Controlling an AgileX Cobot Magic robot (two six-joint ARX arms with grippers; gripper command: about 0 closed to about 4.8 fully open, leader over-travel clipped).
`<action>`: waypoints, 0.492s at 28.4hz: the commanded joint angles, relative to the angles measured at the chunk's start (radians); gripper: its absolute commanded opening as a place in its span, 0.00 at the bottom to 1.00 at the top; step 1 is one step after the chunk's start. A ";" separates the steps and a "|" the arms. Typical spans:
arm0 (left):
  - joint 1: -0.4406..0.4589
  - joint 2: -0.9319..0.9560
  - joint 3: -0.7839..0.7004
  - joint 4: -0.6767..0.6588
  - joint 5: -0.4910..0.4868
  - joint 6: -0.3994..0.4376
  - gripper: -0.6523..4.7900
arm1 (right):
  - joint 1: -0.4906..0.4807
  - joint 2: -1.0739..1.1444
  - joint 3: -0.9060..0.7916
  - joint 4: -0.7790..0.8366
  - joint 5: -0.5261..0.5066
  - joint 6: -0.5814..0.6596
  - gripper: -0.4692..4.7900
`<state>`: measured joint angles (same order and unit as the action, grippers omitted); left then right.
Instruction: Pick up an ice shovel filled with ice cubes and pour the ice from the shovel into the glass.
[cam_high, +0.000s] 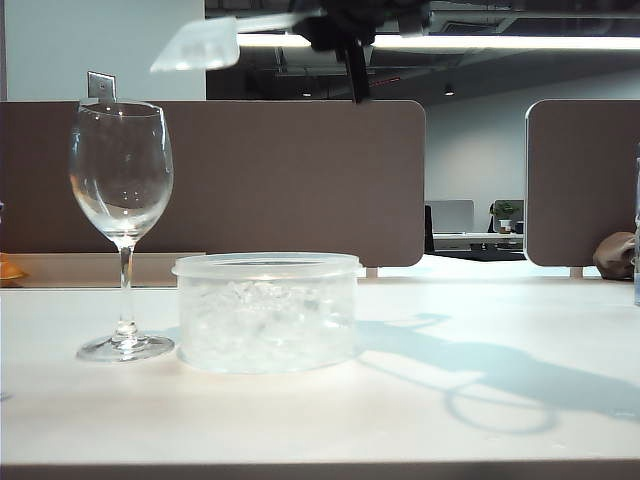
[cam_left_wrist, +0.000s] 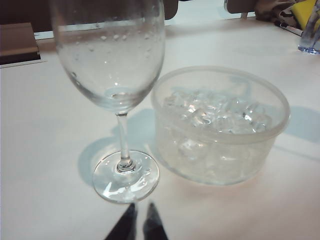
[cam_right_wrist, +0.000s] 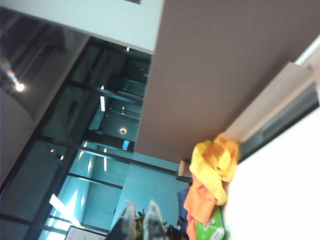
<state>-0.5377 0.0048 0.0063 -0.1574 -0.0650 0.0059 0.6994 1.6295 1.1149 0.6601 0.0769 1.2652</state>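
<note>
- Exterior view showed the right gripper high at 12 o'clock, clamped on the ice shovel, whose pale scoop hung tilted above the glass.
- The glass stood upright at 9 o'clock on the table, just beside the tub.
- Ice cubes filled the tub; whether any lay in the scoop could not be told.
- Left gripper was held back from the glass, fingers nearly together, holding nothing.
</note>
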 joint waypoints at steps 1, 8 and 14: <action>0.001 0.001 0.001 0.008 -0.002 -0.003 0.17 | 0.003 -0.005 0.042 -0.045 -0.012 -0.041 0.08; 0.001 0.001 0.001 0.009 -0.002 -0.003 0.17 | 0.006 -0.001 0.061 -0.068 -0.029 -0.063 0.08; 0.001 0.001 0.001 0.009 -0.002 -0.003 0.17 | 0.008 -0.001 0.061 -0.081 -0.028 -0.070 0.08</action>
<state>-0.5377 0.0051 0.0063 -0.1574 -0.0650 0.0059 0.7052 1.6318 1.1690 0.5621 0.0517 1.2022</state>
